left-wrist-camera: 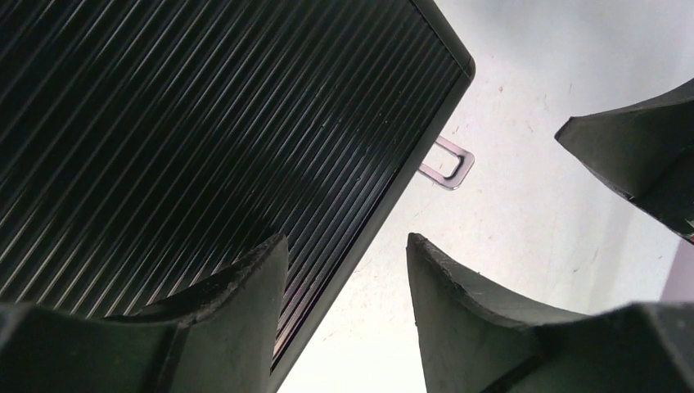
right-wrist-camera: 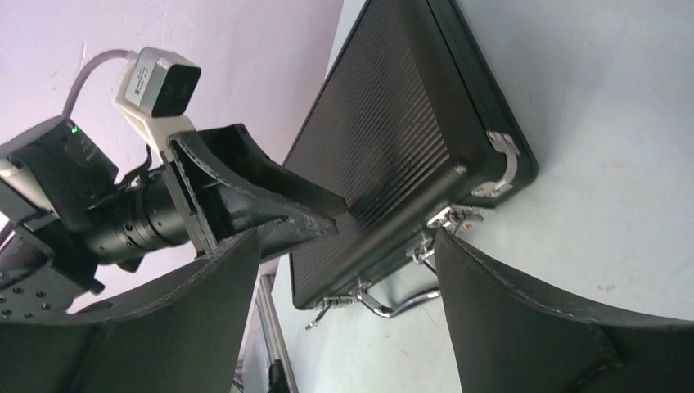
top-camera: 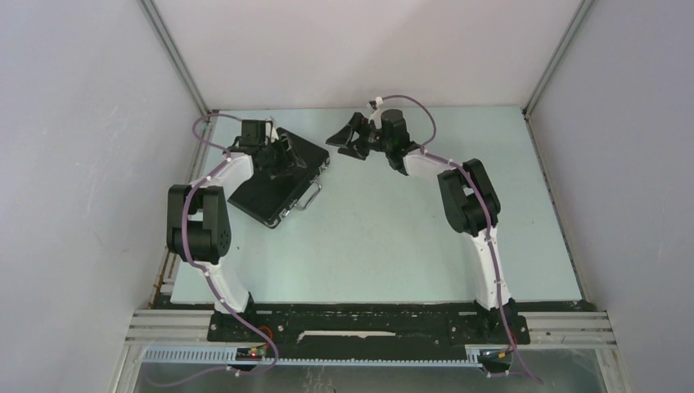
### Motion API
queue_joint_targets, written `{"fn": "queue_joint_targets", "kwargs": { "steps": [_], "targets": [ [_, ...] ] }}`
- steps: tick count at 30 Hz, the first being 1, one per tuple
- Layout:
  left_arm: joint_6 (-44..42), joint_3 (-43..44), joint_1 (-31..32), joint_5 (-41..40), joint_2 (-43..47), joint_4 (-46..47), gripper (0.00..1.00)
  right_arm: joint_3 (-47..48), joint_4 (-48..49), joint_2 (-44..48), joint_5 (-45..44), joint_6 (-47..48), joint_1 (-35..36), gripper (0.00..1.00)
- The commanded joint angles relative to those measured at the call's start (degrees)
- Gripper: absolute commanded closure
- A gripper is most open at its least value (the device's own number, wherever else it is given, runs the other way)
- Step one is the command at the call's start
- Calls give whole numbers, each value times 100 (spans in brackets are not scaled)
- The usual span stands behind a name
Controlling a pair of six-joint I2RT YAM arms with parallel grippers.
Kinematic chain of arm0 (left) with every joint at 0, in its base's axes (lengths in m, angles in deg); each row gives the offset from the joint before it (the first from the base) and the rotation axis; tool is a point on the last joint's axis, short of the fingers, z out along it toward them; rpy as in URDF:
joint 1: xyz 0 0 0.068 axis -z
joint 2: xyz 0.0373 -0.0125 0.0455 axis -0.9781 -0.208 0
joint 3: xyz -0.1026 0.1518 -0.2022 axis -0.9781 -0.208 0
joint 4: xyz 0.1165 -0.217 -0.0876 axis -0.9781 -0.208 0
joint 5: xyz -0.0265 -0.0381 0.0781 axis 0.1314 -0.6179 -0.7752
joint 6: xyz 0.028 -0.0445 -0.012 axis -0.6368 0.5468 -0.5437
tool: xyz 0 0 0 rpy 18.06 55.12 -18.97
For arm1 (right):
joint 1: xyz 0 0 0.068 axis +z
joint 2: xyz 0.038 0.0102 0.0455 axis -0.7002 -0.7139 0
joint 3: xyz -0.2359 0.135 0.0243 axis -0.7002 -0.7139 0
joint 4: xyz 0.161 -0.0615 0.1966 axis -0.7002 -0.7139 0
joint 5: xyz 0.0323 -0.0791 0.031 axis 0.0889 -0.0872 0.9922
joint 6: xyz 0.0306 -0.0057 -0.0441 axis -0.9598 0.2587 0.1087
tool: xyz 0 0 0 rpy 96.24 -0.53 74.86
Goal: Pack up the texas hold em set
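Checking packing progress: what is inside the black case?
Cannot be seen: the case is shut, its ribbed lid covering any contents. Only the left gripper, open, sits over the lid.

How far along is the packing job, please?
Done: the case lies shut on the table, nothing else loose in view. In hand: the left gripper sits open astride its edge; the right gripper is open, empty. Left: perhaps the latches, whose state I cannot tell.

In the left wrist view the case [left-wrist-camera: 205,123] runs off the top and left edges; from above, the left gripper [top-camera: 282,155] hides part of it
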Motion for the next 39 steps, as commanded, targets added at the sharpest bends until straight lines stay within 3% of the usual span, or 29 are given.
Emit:
{"fn": "queue_joint_targets", "kwargs": {
  "steps": [1,9,13,24,34,39],
  "targets": [
    [220,-391,-63,-187,-36,-78,38,756,-750,-326,-84,120,220,15],
    [235,-306,-53,-99,-390,-181,38,873,-2049,-171,-712,1038,315,21],
    [241,-302,-45,-55,-342,-172,38,937,-2239,-236,-640,1173,316,30],
    [114,-242,-45,-107,-253,-238,38,1539,-2796,-621,-618,1384,312,38],
    [57,-133,-44,-131,-325,-314,38,2078,-3375,-995,-757,1379,332,66],
    [76,-110,-40,-85,-330,-317,38,1986,-3512,-902,-710,1464,331,73]
  ]
}}
